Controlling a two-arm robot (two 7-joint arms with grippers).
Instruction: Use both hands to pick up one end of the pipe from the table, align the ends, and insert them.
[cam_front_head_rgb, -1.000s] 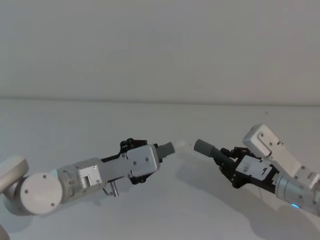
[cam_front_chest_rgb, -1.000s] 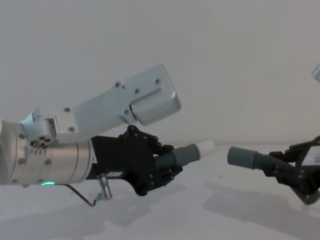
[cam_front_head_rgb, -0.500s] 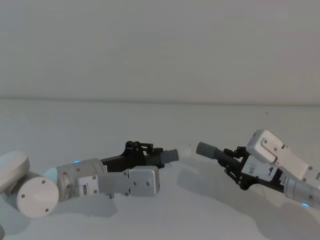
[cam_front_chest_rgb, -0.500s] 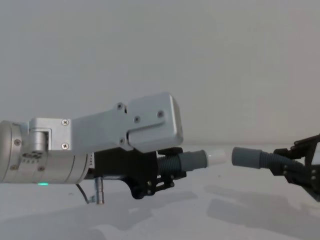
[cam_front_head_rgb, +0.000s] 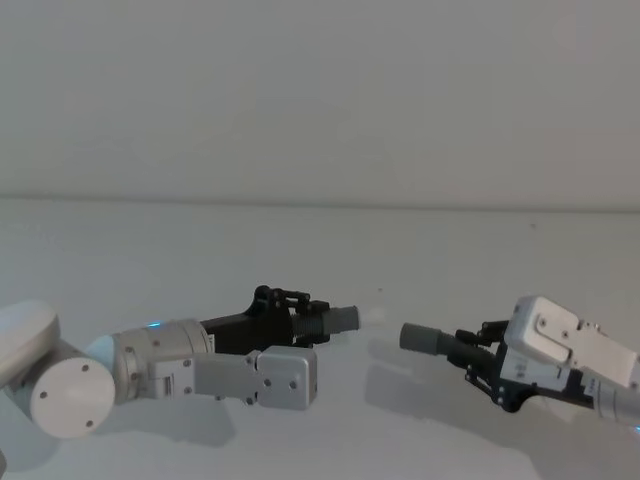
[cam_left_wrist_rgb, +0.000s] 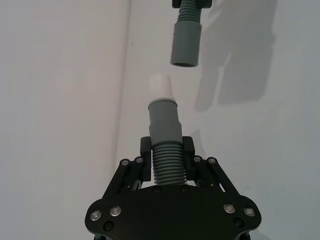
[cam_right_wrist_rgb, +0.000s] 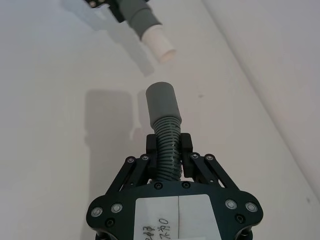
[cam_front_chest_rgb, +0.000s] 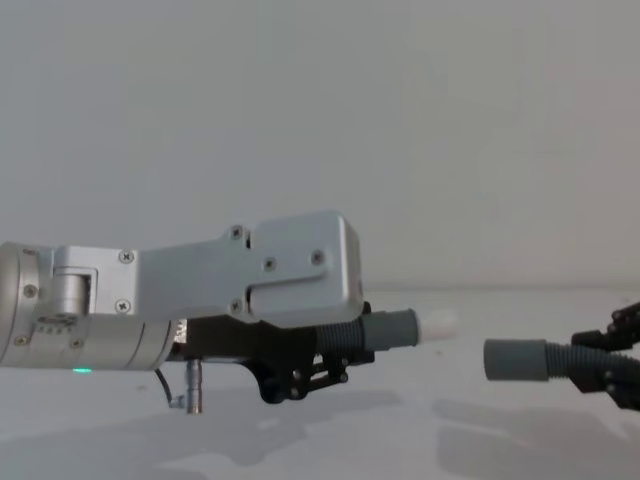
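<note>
Two dark grey ribbed pieces of the pipe hang just above the white table (cam_front_head_rgb: 180, 250), their ends facing across a gap. My left gripper (cam_left_wrist_rgb: 166, 150) is shut on the left piece (cam_left_wrist_rgb: 166, 165). Its grey cuff (cam_front_chest_rgb: 393, 328) carries a white spigot (cam_front_chest_rgb: 440, 324) pointing right. My right gripper (cam_right_wrist_rgb: 168, 145) is shut on the right piece (cam_right_wrist_rgb: 167, 135). That piece's open grey cuff (cam_front_chest_rgb: 515, 360) sits slightly lower than the spigot. In the head view the left gripper (cam_front_head_rgb: 300, 322) and the right gripper (cam_front_head_rgb: 482, 358) face each other. The cuffs do not touch.
A plain pale wall (cam_front_head_rgb: 320, 100) rises behind the table's far edge. The arms' shadows lie on the table beneath the grippers. The left arm's silver housing (cam_front_chest_rgb: 290, 270) shows large in the chest view.
My right gripper has moved down and back to the right with its piece, so the gap between the ends has widened. The left wrist has rolled and sunk slightly.
</note>
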